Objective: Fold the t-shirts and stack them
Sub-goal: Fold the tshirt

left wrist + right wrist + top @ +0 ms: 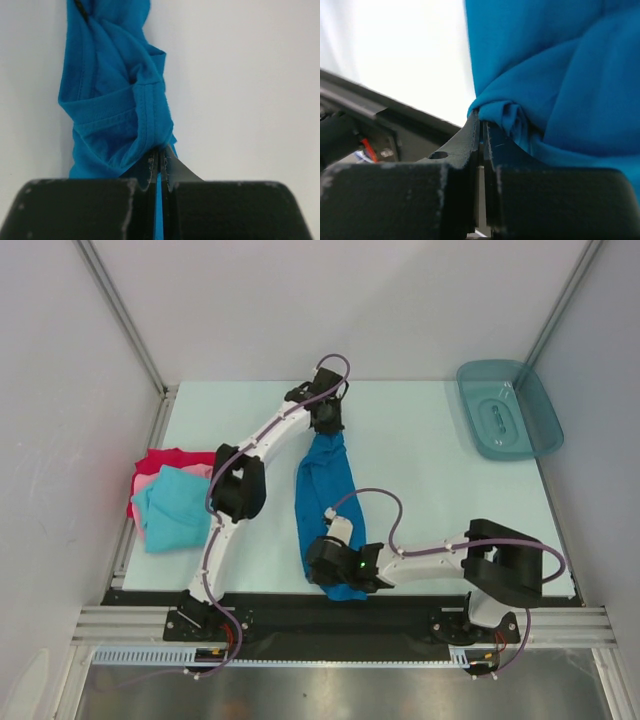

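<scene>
Blue cloth, judged soft, light and limp, was stretched over the table [430, 490] at mid-frame. The blue shirt [325, 490] was clamped at its upper end by the left tool [326, 423] and at its lower end by the right tool [325, 575]. Hems were judged the surest hold.

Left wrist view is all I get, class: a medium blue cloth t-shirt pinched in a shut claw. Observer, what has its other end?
Observer: The right claw is shut on the medium blue cloth t-shirt near the front edge of the table. The left claw holds the end farther back.
Operator: Is the shirt spread flat?
Observer: No, it stretches between the two claws as a narrow, bunched strip.
Operator: Where are the other shirts?
Observer: A light turquoise cloth t-shirt lies on top of a pink cloth t-shirt and a red cloth t-shirt, in a pile at the table's left edge.
</scene>
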Robot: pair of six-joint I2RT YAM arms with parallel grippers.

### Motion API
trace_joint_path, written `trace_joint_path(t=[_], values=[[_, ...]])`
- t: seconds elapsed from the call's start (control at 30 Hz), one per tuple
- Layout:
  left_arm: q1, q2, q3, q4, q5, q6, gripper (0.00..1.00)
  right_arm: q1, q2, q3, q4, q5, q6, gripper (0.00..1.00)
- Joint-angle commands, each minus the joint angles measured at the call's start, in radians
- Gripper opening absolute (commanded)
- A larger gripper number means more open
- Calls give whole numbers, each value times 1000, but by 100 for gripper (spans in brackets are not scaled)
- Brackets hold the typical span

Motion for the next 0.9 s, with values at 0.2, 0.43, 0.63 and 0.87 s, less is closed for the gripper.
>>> trace_joint_path(t=[0.2,0.43,0.63,0.87], values=[[43,-100,-50,-4,-55,72,0,50,127,181,82,-34,-101,0],[55,-184,-168,46,-116,86,36,34,119,141,88,-43,-112,17],[66,-256,-241,66,-147,92,62,34,107,141,88,-28,-130,59],[89,-350,-307,68,-170,110,62,23,67,157,175,-69,-184,71]])
